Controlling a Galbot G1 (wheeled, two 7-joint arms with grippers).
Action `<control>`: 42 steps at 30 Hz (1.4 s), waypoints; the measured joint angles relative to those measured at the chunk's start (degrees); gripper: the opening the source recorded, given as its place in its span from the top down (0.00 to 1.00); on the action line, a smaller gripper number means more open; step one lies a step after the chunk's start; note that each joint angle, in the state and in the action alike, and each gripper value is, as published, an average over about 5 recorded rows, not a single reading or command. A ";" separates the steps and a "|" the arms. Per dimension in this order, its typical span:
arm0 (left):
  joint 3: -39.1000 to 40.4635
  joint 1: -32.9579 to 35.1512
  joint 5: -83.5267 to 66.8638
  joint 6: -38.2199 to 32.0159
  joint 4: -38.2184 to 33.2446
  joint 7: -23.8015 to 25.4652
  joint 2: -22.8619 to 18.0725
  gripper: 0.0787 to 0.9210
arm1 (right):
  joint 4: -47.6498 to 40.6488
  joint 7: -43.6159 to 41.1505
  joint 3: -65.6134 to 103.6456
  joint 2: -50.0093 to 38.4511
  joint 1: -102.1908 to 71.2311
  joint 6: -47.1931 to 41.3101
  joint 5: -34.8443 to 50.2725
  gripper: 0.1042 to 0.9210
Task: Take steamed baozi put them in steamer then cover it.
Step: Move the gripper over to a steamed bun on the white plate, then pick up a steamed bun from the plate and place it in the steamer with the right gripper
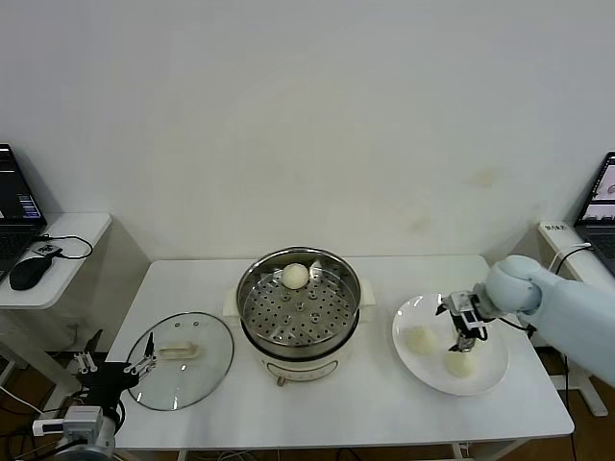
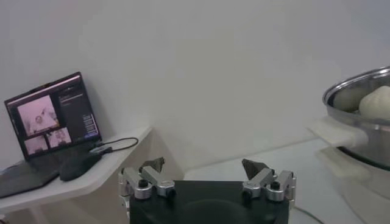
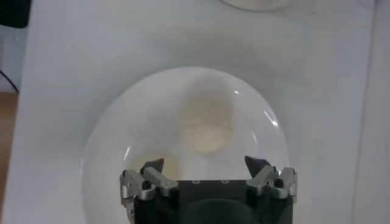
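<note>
The steamer (image 1: 248, 288) stands at the table's middle with one baozi (image 1: 295, 276) at the back of its perforated tray. Two more baozi (image 1: 419, 339) (image 1: 460, 364) lie on a white plate (image 1: 492, 357) to its right. My right gripper (image 1: 468, 331) hovers open just above the plate, between and over these two. In the right wrist view its fingers (image 3: 206, 163) stand wide apart, with one baozi (image 3: 207, 122) ahead of them on the plate (image 3: 122, 140). The glass cover (image 1: 192, 370) lies flat on the table at the left. My left gripper (image 1: 115, 370) is open and empty, raised beside the table's left front corner.
A side table with a laptop (image 2: 52, 115) and a mouse (image 1: 29, 273) stands at the far left. The left wrist view shows the steamer's rim (image 2: 359, 91) and the baozi (image 2: 375, 100) inside. Another laptop (image 1: 603, 206) is at the far right.
</note>
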 measured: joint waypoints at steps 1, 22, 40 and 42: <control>-0.11 0.04 0.01 0.01 -0.01 0.01 0.00 0.12 | -0.59 0.00 0.20 0.66 -0.33 0.02 -0.23 0.12; -0.14 -0.31 0.25 -0.06 0.41 -0.08 -0.25 0.12 | -6.15 -1.01 2.43 6.61 -3.23 -0.07 -3.32 0.29; -0.56 -0.53 0.27 -0.03 0.26 -0.14 -0.13 0.12 | -2.01 -3.77 -1.21 2.72 5.11 -0.93 1.72 0.39; -0.55 -0.60 0.25 -0.03 0.19 -0.14 -0.06 0.12 | -0.78 -3.99 -2.33 1.82 7.65 -1.37 3.29 0.39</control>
